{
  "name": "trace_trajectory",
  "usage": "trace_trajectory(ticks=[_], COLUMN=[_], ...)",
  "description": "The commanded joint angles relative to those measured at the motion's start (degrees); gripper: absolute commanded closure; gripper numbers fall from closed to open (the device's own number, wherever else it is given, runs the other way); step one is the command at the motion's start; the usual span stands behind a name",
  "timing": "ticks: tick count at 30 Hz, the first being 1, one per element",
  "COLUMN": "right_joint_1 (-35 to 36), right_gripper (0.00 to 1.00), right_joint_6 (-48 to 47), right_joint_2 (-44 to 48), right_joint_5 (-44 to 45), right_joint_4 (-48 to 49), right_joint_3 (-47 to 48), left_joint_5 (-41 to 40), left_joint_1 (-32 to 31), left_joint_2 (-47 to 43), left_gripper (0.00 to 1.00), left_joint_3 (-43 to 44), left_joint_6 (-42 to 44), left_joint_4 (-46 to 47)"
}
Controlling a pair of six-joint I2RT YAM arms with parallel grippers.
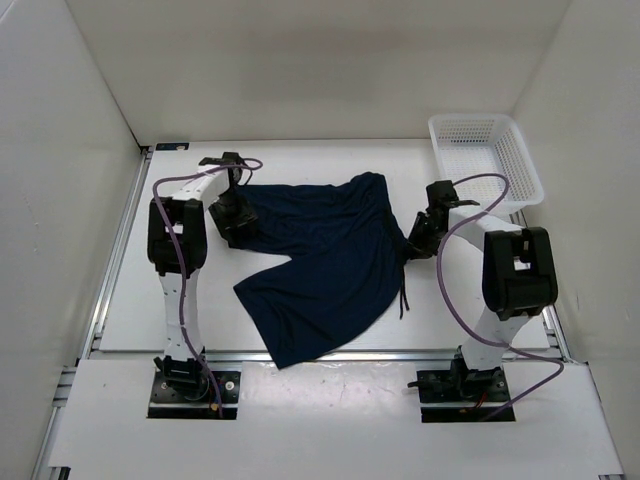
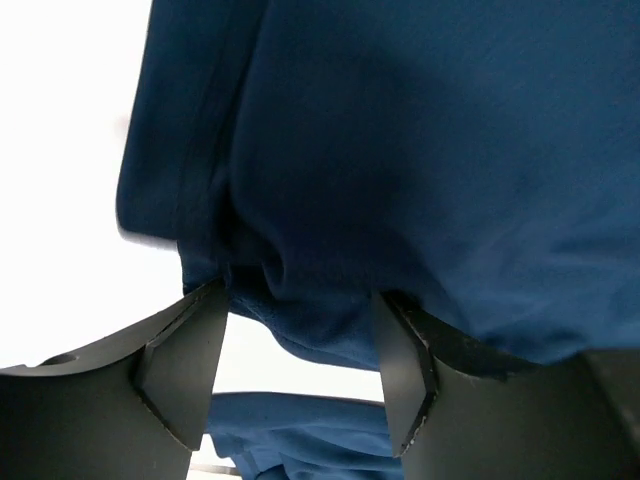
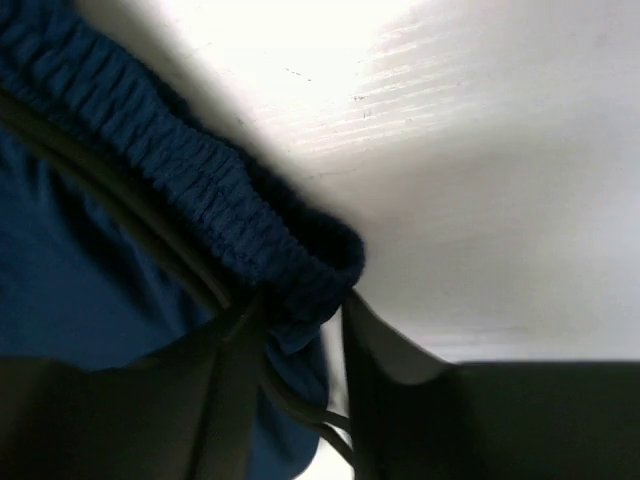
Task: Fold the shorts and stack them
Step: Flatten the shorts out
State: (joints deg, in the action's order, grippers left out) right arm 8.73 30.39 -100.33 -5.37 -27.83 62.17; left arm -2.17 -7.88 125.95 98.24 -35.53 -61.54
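Shorts (image 1: 320, 260): navy, flat on the table (image 1: 300, 165), between both arms. Overhead we see no jaws; wrist views do: right gripper (image 3: 300, 320) pinching the waistband (image 3: 200, 190); left gripper (image 2: 300, 330) spread about a fold, hold we cannot tell. Far right: basket (image 1: 520, 160).

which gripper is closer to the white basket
Right. The right gripper is at the waistband of the shorts, a little nearer and left of the basket; the left gripper is at their opposite edge, much farther away.

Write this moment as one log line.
shorts: unfolded on table | left gripper: astride leg hem | right gripper: pinching waistband
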Motion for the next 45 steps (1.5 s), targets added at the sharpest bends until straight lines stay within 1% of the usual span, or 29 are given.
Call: trace_trajectory(ticks=[1, 2, 3, 5, 8, 9, 11, 12, 16, 18, 19, 20, 22, 23, 24, 25, 26, 28, 29, 30, 31, 33, 35, 37, 41, 42, 43, 44, 45], right_joint_1=[1.37, 1.38, 1.98, 1.99, 1.99, 1.99, 2.52, 2.52, 2.52, 3.05, 3.65, 3.66, 4.18, 4.19, 4.19, 4.71, 4.72, 4.72, 4.72, 4.72, 4.72, 4.72, 4.72, 4.72, 4.72, 4.72, 4.72, 4.72, 4.72], right_gripper=[0.67, 0.73, 0.76, 0.79, 0.81, 0.81, 0.81, 0.81, 0.81, 0.82, 0.82, 0.82, 0.82, 0.82, 0.79, 0.77, 0.77, 0.76, 0.76, 0.76, 0.76, 0.74, 0.73, 0.72, 0.70, 0.70, 0.70, 0.70, 0.70], right_joint_6=[3.18, 4.31, 4.93, 6.51, 8.45, 9.76, 11.17, 12.49, 15.13, 15.74, 15.75, 15.75, 15.75, 15.75, 15.75, 15.75, 15.75, 15.75, 15.75, 15.14, 15.14, 15.14, 15.14, 15.14, 13.82, 13.29, 13.29, 12.59, 12.59], right_joint_2=[-2.14, -2.76, -2.76, -2.76, -3.37, -3.38, -5.56, -6.27, -11.88, -14.09, -16.01, -16.73, -17.97, -17.97, -17.97, -17.97, -17.97, -17.27, -17.26, -16.74, -16.21, -15.43, -14.54, -13.31, -12.08, -12.08, -12.08, -11.56, -11.55], right_joint_5=[-2.46, -1.24, -0.53, 1.05, 3.25, 3.26, 3.96, 4.57, 5.19, 6.50, 6.51, 6.51, 7.21, 7.99, 8.00, 8.70, 9.40, 9.41, 9.93, 9.94, 9.94, 9.94, 9.94, 9.94, 9.94, 9.94, 9.41, 9.41, 9.41], right_joint_4=[2.69, 2.70, 2.70, 2.70, 2.70, 2.70, 2.70, 2.70, 2.08, -0.36, -0.99, -1.52, -2.83, -2.84, -2.84, -2.84, -2.84, -2.84, -2.84, -2.84, -2.84, -2.84, -2.84, -2.84, -2.84, -2.84, -2.84, -2.84, -2.84], right_joint_3=[2.52, 3.21, 3.22, 3.83, 4.54, 5.32, 7.51, 8.40, 16.20, 19.72, 21.48, 24.28, 26.50, 27.12, 27.12, 27.65, 27.65, 27.12, 26.52, 25.81, 25.28, 23.53, 22.38, 21.68, 21.15, 21.15, 21.15, 21.15, 21.15], left_joint_5=[0.94, 0.94, 0.94, 1.47, 2.70, 2.70, 3.22, 3.75, 7.34, 9.11, 9.90, 10.61, 11.57, 11.58, 10.36, 9.39, 8.60, 7.98, 7.98, 7.98, 7.98, 7.98, 7.98, 7.98, 7.27, 7.27, 7.27, 7.27, 7.27], left_joint_1=[0.94, 0.94, 1.46, 1.99, 3.22, 3.22, 3.84, 4.36, 6.38, 7.43, 8.48, 9.02, 10.07, 10.08, 10.08, 10.08, 10.08, 10.08, 10.08, 10.08, 10.08, 10.08, 10.08, 10.08, 10.08, 10.08, 10.08, 10.08, 10.08], left_joint_2=[4.73, 7.87, 9.21, 11.50, 14.83, 16.16, 19.32, 22.64, 27.94, 27.95, 27.95, 27.95, 25.93, 24.79, 21.82, 20.23, 18.73, 15.92, 15.91, 15.38, 15.38, 15.38, 15.38, 15.38, 14.77, 14.76, 14.76, 14.76, 14.76], left_gripper=[0.30, 0.30, 0.32, 0.32, 0.33, 0.33, 0.33, 0.33, 0.34, 0.38, 0.42, 0.44, 0.46, 0.50, 0.55, 0.62, 0.69, 0.73, 0.73, 0.64, 0.57, 0.46, 0.31, 0.31, 0.50, 0.71, 0.84, 0.90, 0.90], left_joint_3=[7.12, 9.15, 13.17, 15.75, 21.80, 26.87, 33.48, 40.73, 52.47, 52.50, 53.54, 54.07, 54.08, 52.08, 50.49, 48.56, 44.36, 41.00, 39.24, 38.70, 38.70, 37.13, 35.89, 34.31, 29.22, 26.25, 24.91, 24.29, 23.41], left_joint_6=[2.12, 2.13, 2.65, 3.18, 3.88, 4.41, 5.21, 5.82, 6.52, 6.52, 6.52, 7.05, 7.92, 9.41, 10.03, 10.04, 11.52, 12.06, 12.58, 12.59, 12.59, 11.97, 11.18, 9.51, 8.11, 8.11, 8.11, 8.11, 8.11], left_joint_4=[-1.21, -2.96, -4.10, -4.73, -4.73, -6.04, -8.24, -10.16, -9.92, -6.68, -5.88, -5.87, -5.87, -5.87, -5.18, -4.56, -4.03, -3.50, -3.50, -3.50, -3.50, -3.50, -3.50, -3.50, -3.59, -2.81, -2.01, -2.01, -2.62])
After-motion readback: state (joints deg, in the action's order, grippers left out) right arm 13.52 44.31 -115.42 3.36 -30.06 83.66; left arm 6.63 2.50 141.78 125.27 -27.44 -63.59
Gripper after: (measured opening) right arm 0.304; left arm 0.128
